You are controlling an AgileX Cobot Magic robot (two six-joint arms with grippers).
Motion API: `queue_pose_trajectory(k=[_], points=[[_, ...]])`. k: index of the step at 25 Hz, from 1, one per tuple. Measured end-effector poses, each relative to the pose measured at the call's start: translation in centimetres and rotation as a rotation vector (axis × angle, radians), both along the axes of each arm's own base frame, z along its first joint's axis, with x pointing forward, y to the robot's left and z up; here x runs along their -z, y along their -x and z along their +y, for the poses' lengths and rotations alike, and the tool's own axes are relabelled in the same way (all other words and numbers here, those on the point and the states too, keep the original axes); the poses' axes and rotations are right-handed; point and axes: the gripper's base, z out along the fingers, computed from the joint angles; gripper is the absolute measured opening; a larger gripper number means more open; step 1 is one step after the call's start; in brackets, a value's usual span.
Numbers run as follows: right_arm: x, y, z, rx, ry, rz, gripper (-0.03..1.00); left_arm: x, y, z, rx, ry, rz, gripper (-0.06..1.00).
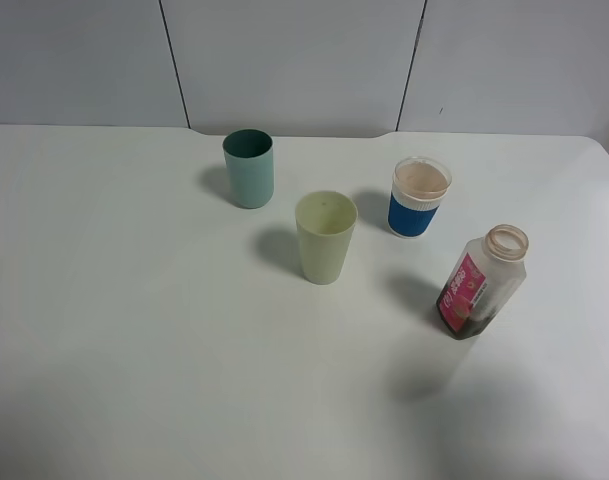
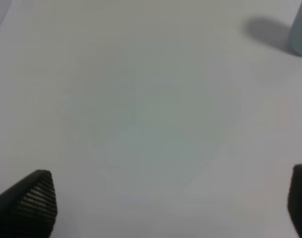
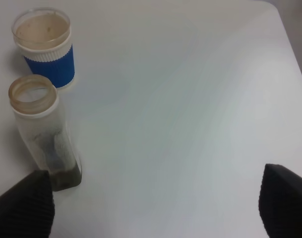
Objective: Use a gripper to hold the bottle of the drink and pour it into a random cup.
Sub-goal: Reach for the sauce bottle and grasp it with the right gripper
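Note:
The bottle of the drink (image 1: 480,283) stands upright at the right of the white table, uncapped, with a pink-red label and a little dark liquid at its bottom. It also shows in the right wrist view (image 3: 44,134), close to one fingertip. The pale yellow-green cup (image 1: 325,237) stands upright and empty near the table's middle. My right gripper (image 3: 153,206) is open and empty. My left gripper (image 2: 170,201) is open and empty over bare table. Neither arm shows in the exterior high view.
A teal-green tumbler (image 1: 249,168) stands behind and left of the cup; its edge shows in the left wrist view (image 2: 300,29). A blue-and-white cup with a clear rim (image 1: 420,197) stands behind the bottle, also in the right wrist view (image 3: 45,47). The table's right edge (image 3: 289,44) is near.

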Motion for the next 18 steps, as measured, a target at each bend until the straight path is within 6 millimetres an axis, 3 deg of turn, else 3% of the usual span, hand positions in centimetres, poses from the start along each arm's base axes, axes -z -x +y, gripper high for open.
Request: queue_pose_trajectory(k=[18], points=[[-0.13, -0.09, 0.0, 0.0, 0.0, 0.005, 0.81, 0.0, 0.0, 0.0, 0.0, 0.0, 0.0, 0.93]])
